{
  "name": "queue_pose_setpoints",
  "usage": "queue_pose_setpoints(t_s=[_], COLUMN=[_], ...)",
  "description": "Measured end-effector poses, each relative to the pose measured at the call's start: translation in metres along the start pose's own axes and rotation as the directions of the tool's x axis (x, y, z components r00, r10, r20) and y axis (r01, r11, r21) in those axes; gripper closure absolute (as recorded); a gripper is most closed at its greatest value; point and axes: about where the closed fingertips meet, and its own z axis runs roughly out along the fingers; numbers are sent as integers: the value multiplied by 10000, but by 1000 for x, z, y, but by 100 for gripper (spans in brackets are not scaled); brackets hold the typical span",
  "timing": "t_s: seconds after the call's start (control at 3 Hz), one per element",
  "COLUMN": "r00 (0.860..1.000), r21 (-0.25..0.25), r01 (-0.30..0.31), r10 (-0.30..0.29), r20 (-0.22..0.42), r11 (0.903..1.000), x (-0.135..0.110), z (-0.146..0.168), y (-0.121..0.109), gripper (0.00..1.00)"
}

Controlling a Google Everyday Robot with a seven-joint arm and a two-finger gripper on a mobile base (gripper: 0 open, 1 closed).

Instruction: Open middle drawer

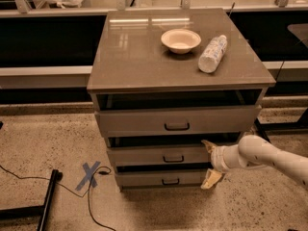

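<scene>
My hand is low at the right front of the grey square-topped table, at the end of my white rounded arm, which reaches in from the right. The two pale fingers are spread wide, one above the other, and there is nothing between them. The upper finger sits by the top right corner of the middle drawer, the wide grey flat-fronted one of medium height. The lower finger hangs down beside the right end of the shortest grey drawer below it. I cannot tell whether either finger touches a front.

The middle drawer's small black loop handle is centred on its front, to the left of my hand and apart from it. Above it is the tallest grey drawer, with a dark gap over its top edge.

On the table stands a round white bowl, and just right of it a clear plastic bottle lies on its side. On the speckled floor to the left is a blue tape cross, with a thin black cable running past it.
</scene>
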Motion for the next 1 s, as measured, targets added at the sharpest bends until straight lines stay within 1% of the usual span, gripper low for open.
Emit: queue_pose_setpoints(t_s=[0.33, 0.67, 1.0], r00=[10000, 9998, 9996], r21=[41, -44, -119], r01=[-31, -214, -288], r10=[31, 214, 288], r20=[21, 53, -4], r11=[10000, 9998, 9995], x=[12, 27, 36], z=[11, 20, 24], y=[-11, -17, -19], gripper=[0, 4, 7])
